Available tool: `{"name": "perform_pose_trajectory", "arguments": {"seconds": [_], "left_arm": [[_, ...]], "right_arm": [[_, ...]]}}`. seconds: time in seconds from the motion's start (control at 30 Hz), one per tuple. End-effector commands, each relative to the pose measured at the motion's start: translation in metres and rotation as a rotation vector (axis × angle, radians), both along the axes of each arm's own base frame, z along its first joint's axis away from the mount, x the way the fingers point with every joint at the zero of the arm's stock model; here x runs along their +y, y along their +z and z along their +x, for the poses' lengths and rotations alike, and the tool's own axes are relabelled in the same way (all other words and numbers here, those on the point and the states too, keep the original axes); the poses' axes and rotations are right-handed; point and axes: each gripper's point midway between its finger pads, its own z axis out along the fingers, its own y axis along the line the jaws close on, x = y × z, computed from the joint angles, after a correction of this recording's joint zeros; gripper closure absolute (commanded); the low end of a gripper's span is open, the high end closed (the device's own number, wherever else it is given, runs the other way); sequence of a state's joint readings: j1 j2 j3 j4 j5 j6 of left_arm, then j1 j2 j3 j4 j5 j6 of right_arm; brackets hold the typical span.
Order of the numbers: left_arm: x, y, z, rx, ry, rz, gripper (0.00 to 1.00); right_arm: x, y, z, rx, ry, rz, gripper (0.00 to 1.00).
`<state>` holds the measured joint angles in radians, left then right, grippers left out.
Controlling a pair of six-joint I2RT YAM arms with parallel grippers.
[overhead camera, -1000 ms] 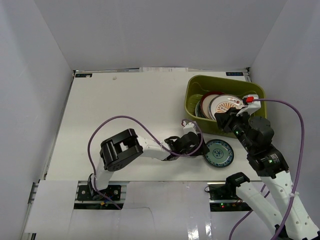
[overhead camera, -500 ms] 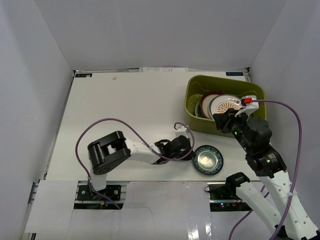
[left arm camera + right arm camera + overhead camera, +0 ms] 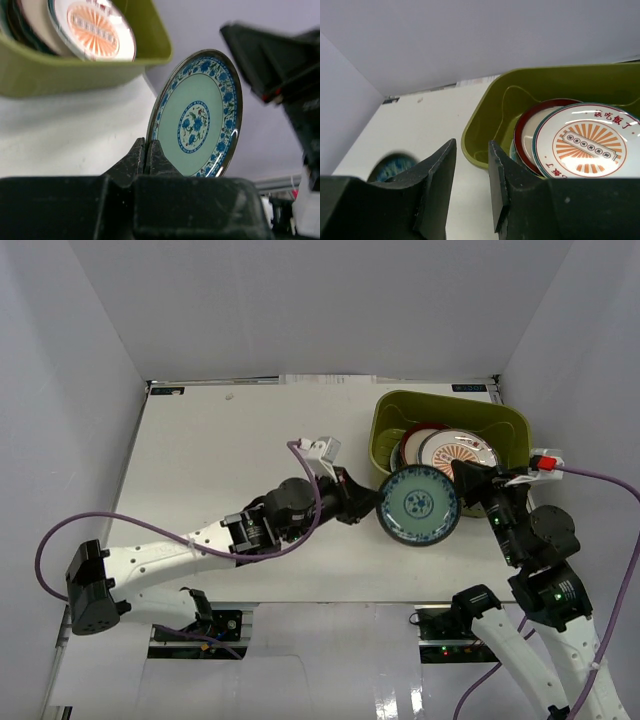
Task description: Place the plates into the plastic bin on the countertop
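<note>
A teal plate with a blue flower border hangs on edge above the countertop, just in front of the olive-green plastic bin. My left gripper is shut on its left rim. Inside the bin an orange sunburst plate leans on a red-rimmed plate, with more plates hidden behind them. At the bin's near right corner my right gripper is open and holds nothing.
White walls close in the countertop on three sides. The right arm's black wrist is close beside the held plate. Purple cables trail from both arms.
My left gripper shut on the teal plate's rim and lifted it off the countertop, up and back toward the bin's front. The right gripper rose a little and stayed close by the bin.
</note>
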<state>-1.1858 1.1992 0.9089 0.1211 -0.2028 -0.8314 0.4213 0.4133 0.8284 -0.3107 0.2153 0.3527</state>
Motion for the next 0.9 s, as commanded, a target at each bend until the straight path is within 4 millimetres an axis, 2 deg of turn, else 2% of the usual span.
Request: {"name": "perform_pose_trajectory", "arguments": {"seconds": [0.0,0.03,0.07,0.1,0.13,0.17,0.2,0.23,0.27,0.3,0.33,0.37,0.4,0.43,0.47,0.5,0.53,0.57,0.6,0.63,0.7,0.73,0.77,0.83,0.87], "left_arm": [[0.001,0.022,0.046,-0.107,0.123,0.078,1.00],[-0.004,0.042,0.056,-0.129,0.130,0.049,1.00],[-0.016,0.030,0.069,-0.121,0.125,0.080,1.00],[-0.019,0.031,0.086,-0.125,0.138,0.090,1.00],[-0.029,0.053,0.094,-0.148,0.127,0.062,1.00],[-0.045,0.031,0.110,-0.132,0.127,0.117,1.00],[-0.052,0.029,0.124,-0.138,0.135,0.138,1.00],[-0.060,0.020,0.129,-0.122,0.110,0.175,1.00],[-0.071,0.045,0.140,-0.146,0.115,0.142,1.00],[-0.084,0.018,0.156,-0.123,0.121,0.193,1.00],[-0.090,0.010,0.161,-0.113,0.110,0.216,1.00],[-0.098,0.029,0.169,-0.130,0.109,0.183,1.00],[-0.102,0.025,0.179,-0.124,0.115,0.189,1.00],[-0.111,-0.002,0.188,-0.093,0.112,0.234,1.00],[-0.117,-0.007,0.192,-0.087,0.100,0.238,1.00],[-0.121,0.004,0.200,-0.091,0.104,0.225,1.00],[-0.129,-0.021,0.209,-0.065,0.102,0.260,1.00],[-0.134,-0.025,0.213,-0.059,0.096,0.263,1.00],[-0.139,-0.017,0.215,-0.063,0.081,0.250,1.00],[-0.145,-0.035,0.220,-0.046,0.076,0.273,1.00],[-0.149,-0.035,0.223,-0.049,0.070,0.269,1.00],[-0.149,-0.040,0.224,-0.044,0.068,0.276,0.94],[-0.150,-0.042,0.226,-0.044,0.067,0.278,0.77],[-0.147,-0.040,0.227,-0.050,0.069,0.281,0.56],[-0.144,-0.031,0.226,-0.061,0.071,0.273,0.31]], "right_arm": [[-0.023,0.052,-0.015,-0.154,-0.087,0.117,0.62],[-0.027,0.059,-0.021,-0.179,-0.096,0.132,0.62],[-0.031,0.066,-0.025,-0.200,-0.106,0.142,0.62],[-0.035,0.070,-0.027,-0.209,-0.120,0.146,0.62],[-0.037,0.072,-0.029,-0.216,-0.125,0.141,0.62],[-0.039,0.074,-0.030,-0.219,-0.131,0.140,0.62],[-0.042,0.076,-0.032,-0.222,-0.143,0.139,0.62],[-0.043,0.074,-0.032,-0.213,-0.149,0.132,0.62],[-0.045,0.075,-0.033,-0.218,-0.156,0.130,0.62],[-0.048,0.075,-0.034,-0.219,-0.172,0.131,0.62],[-0.050,0.076,-0.035,-0.224,-0.177,0.132,0.62],[-0.052,0.077,-0.037,-0.230,-0.185,0.132,0.62],[-0.055,0.078,-0.038,-0.236,-0.196,0.126,0.62],[-0.056,0.080,-0.039,-0.241,-0.201,0.124,0.62],[-0.057,0.081,-0.039,-0.243,-0.204,0.119,0.62],[-0.057,0.080,-0.038,-0.239,-0.207,0.109,0.62],[-0.057,0.082,-0.039,-0.239,-0.204,0.106,0.62],[-0.056,0.080,-0.037,-0.231,-0.203,0.098,0.62],[-0.054,0.079,-0.036,-0.228,-0.196,0.092,0.62],[-0.053,0.078,-0.035,-0.225,-0.194,0.091,0.62],[-0.049,0.075,-0.032,-0.217,-0.179,0.083,0.62],[-0.048,0.074,-0.031,-0.214,-0.176,0.078,0.62],[-0.046,0.072,-0.029,-0.207,-0.170,0.074,0.62],[-0.044,0.070,-0.027,-0.199,-0.162,0.069,0.62],[-0.043,0.070,-0.027,-0.198,-0.160,0.069,0.62]]}}
